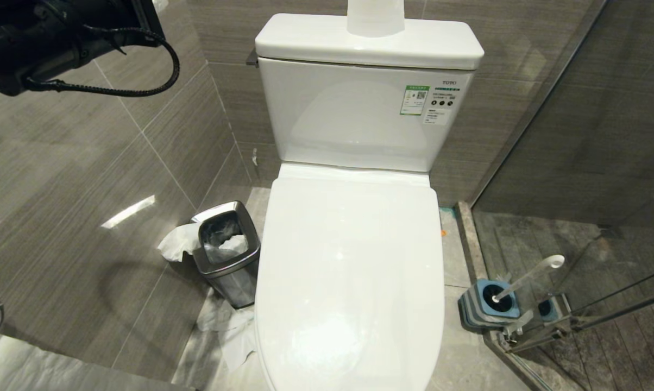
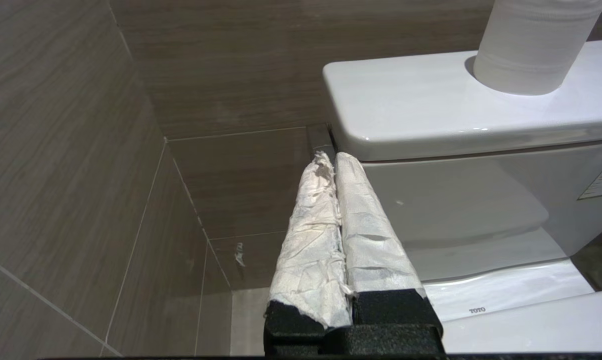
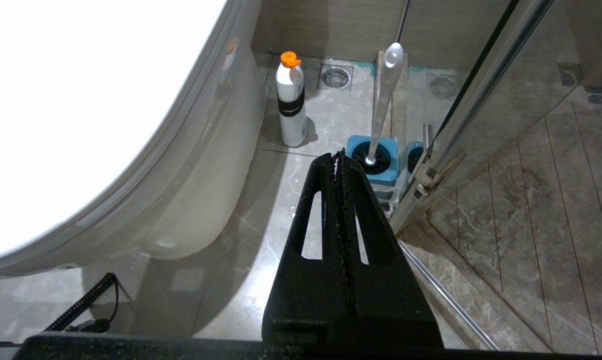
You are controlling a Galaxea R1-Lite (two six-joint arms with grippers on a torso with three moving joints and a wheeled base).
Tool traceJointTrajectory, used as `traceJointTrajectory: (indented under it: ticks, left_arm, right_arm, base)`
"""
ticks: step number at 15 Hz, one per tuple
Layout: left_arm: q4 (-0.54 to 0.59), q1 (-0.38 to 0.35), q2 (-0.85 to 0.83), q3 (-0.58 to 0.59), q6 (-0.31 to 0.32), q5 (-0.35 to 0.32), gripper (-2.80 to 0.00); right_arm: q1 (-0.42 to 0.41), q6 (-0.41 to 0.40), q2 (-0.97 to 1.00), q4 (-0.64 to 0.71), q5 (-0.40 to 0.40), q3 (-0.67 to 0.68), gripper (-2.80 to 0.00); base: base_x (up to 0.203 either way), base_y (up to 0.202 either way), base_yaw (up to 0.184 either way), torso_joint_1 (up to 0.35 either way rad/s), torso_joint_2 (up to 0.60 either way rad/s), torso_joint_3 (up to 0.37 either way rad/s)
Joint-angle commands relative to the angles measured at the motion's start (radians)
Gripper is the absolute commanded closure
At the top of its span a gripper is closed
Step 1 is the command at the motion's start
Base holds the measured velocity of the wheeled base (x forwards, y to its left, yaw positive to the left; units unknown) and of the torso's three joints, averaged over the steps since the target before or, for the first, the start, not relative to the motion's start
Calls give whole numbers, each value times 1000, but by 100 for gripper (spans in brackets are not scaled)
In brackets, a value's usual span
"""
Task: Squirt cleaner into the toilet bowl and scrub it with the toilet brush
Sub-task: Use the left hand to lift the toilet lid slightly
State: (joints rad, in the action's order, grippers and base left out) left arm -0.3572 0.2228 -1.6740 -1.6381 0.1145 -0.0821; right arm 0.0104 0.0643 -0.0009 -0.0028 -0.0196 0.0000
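Note:
The toilet's white lid is down, so the inside of the toilet bowl is hidden; its outer wall shows in the right wrist view. The toilet brush stands in its blue-and-grey holder on the floor right of the toilet. No cleaner liquid shows; a white bottle with an orange cap stands beside the bowl. My left gripper, fingers wrapped in white paper, is shut and empty, its tips just short of the chrome flush lever beside the tank. My right gripper hangs shut and empty above the floor, near the brush holder.
A steel waste bin with crumpled paper sits left of the toilet, with more paper on the floor. A glass shower door closes off the right side. A toilet-paper roll stands on the tank lid. A floor drain lies by the wall.

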Motion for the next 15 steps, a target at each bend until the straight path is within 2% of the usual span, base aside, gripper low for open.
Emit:
traceJointTrajectory:
  ticks: [1,3,4,6,12,15]
  left_arm:
    - [-2,-3,-1,7,-13,-5,0]
    - [7,-3,-1,9,-36,-29,0]
    - [23,-4,0,9,-51,-67,0]
    - [70,-26,12,10,-105,-199,0]
    - [355,-114,43,2,-149,-577,0]
    - [389,-116,34,-5,-275,-785,0]
  right_arm:
    - [0,0,1,0,0,0,0]
    - [0,0,1,0,0,0,0]
    - [0,0,1,0,0,0,0]
    - [0,0,1,1,0,0,0]
    - [0,0,1,0,0,0,0]
    - [0,0,1,0,0,0,0]
  base:
    - [0,0,0,0,0,0]
    - [0,0,0,0,0,0]
    - [0,0,0,0,0,0]
    - [0,0,0,0,0,0]
    - [0,0,0,0,0,0]
    - [0,0,0,0,0,0]
